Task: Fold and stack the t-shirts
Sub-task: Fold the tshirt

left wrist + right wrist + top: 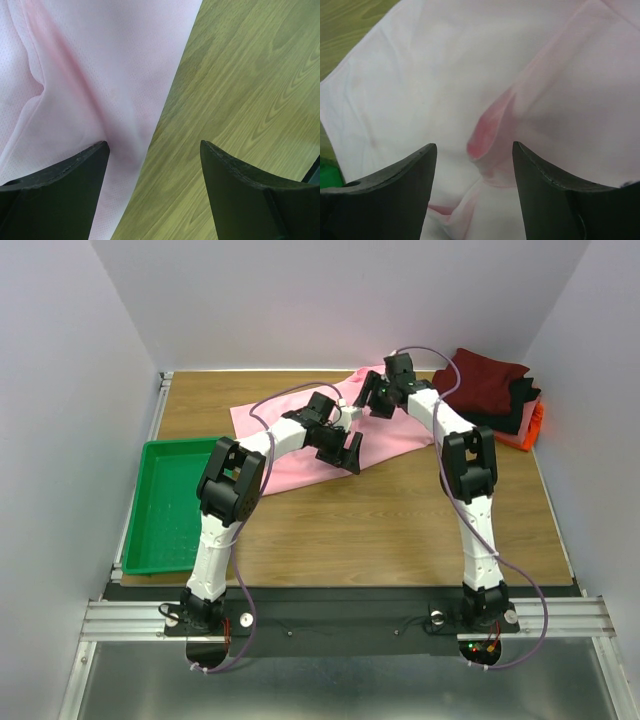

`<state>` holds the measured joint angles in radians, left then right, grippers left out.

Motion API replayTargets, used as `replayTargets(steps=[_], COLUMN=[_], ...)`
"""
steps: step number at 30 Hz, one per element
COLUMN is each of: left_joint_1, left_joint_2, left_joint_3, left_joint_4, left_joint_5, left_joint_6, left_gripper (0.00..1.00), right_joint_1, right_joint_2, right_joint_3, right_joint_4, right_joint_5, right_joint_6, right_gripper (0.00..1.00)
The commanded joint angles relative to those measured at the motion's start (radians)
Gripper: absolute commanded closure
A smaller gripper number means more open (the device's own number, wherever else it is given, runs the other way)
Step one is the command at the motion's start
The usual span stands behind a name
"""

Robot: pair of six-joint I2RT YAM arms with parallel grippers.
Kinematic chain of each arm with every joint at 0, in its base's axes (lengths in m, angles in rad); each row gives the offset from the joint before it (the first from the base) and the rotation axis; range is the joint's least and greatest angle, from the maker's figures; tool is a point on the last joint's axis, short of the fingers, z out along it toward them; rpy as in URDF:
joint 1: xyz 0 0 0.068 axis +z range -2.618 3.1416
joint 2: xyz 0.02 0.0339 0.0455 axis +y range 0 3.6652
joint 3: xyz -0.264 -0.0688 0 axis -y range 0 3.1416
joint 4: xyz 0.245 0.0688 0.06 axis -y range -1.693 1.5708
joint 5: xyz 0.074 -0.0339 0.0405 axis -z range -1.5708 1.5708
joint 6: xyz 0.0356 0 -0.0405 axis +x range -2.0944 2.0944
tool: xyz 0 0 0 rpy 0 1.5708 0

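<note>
While the pink shirt (262, 418) lies rumpled on the table (400, 530), left of the folded stack (490, 390), the left jaws gape over its near edge and the right jaws over a crease, both empty. Folding it looks the step in hand; next, each should pinch cloth.

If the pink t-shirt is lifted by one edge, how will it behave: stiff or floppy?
Probably floppy: the pink t-shirt lies in soft creases, so it would likely sag. Its thin weave suggests it is light. Pushed on the wooden table, it may bunch rather than slide.
</note>
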<state>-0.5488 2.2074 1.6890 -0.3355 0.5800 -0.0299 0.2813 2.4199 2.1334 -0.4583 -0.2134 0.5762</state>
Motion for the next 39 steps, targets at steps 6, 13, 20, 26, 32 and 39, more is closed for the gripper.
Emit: replayTargets(steps=[6,13,20,26,32,39], left_joint_1=[-0.003,-0.002,0.0,0.0,0.001,0.001], left_joint_2=[-0.001,-0.002,0.005,0.003,-0.003,0.003], left_joint_3=[-0.002,0.004,0.014,0.009,0.0,0.006], left_joint_4=[-0.031,-0.034,-0.04,-0.043,-0.043,-0.051], left_joint_5=[-0.02,-0.026,-0.025,-0.028,-0.034,-0.037], left_joint_6=[0.012,0.012,0.013,0.015,0.018,0.018], left_gripper=[0.14,0.14,0.14,0.14,0.14,0.15], right_joint_1=[-0.106,-0.18,-0.218,-0.218,-0.218,-0.223], right_joint_2=[-0.215,-0.381,-0.427,-0.389,-0.395,-0.432], right_joint_3=[-0.165,-0.426,-0.562,-0.572,-0.544,-0.483], right_joint_4=[0.035,0.035,0.038,0.055,0.056,0.058], right_joint_5=[0.124,0.204,0.233,0.256,0.264,0.275], right_joint_6=[-0.064,-0.121,-0.128,-0.13,-0.139,-0.154], right_gripper=[0.32,0.32,0.33,0.34,0.35,0.35])
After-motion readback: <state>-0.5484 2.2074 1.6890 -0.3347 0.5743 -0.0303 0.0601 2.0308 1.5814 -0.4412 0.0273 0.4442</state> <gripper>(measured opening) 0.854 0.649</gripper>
